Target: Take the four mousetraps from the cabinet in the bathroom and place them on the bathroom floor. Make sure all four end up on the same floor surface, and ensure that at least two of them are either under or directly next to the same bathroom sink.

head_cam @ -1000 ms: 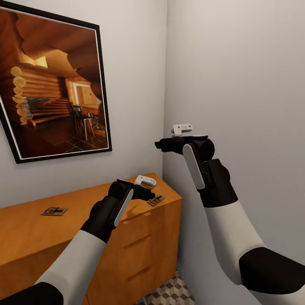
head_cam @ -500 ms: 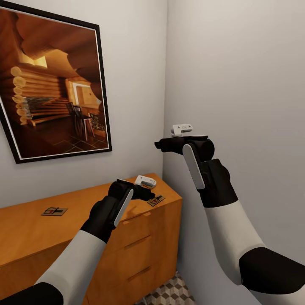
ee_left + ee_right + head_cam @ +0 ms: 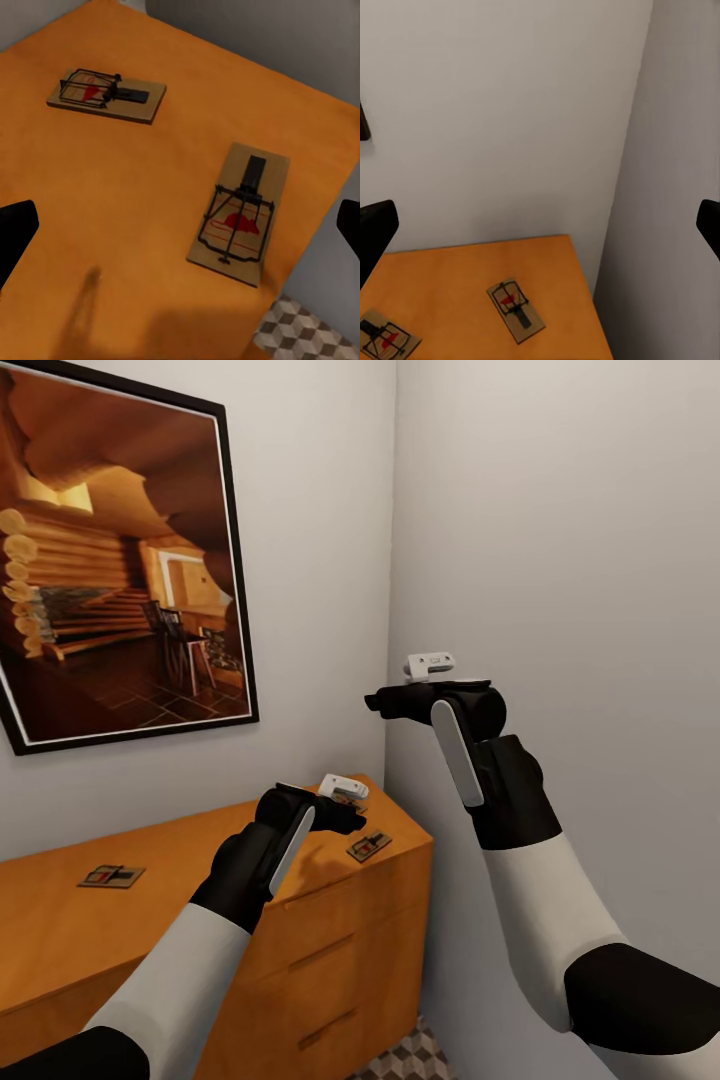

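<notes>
Left wrist view, left pincer (image 3: 180, 225) spread wide, empty, above mousetrap (image 3: 240, 214)

Orange-brown cabinet (image 3: 300, 920), brown mousetraps (image 3: 240, 212) marked red, cube-patterned floor (image 3: 300, 334).

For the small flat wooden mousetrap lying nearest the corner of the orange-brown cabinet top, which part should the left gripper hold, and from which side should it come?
Likely the two long edges of the brown board of the mousetrap, coming from straight above. It lies flat on the orange-brown cabinet top, with dark wire parts on its upper face, so only the thin sides are free. The open left gripper is above it.
</notes>
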Tool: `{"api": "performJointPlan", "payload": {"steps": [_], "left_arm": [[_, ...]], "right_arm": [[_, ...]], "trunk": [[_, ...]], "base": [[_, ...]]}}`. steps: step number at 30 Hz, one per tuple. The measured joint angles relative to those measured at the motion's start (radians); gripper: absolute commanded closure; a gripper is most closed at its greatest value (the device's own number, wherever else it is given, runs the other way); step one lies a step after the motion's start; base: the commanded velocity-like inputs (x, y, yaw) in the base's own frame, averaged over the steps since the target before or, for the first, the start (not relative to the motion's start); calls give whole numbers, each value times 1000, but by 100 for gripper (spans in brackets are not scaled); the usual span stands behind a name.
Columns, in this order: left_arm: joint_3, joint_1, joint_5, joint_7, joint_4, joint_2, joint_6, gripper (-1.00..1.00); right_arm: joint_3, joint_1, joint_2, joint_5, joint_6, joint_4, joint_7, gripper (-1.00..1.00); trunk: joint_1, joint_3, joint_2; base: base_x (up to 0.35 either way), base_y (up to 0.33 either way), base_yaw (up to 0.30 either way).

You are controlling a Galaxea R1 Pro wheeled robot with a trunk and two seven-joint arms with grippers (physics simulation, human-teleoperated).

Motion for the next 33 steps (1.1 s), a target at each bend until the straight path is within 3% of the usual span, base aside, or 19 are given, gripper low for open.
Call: {"api": "performJointPlan", "payload": {"steps": [25,33], "left_arm": [[-1,0,2,-4,9,0,0,-100],[-14,0,25,-10,12,0,0,-100]], "right_arm": [[0,0,0,-3,0,0,1,-100],[0,1,0,-3,0,0,2,-100]], "trunk": [[0,0,0],[0,0,0]], "base": [[7,0,0],[0,0,0]]}}
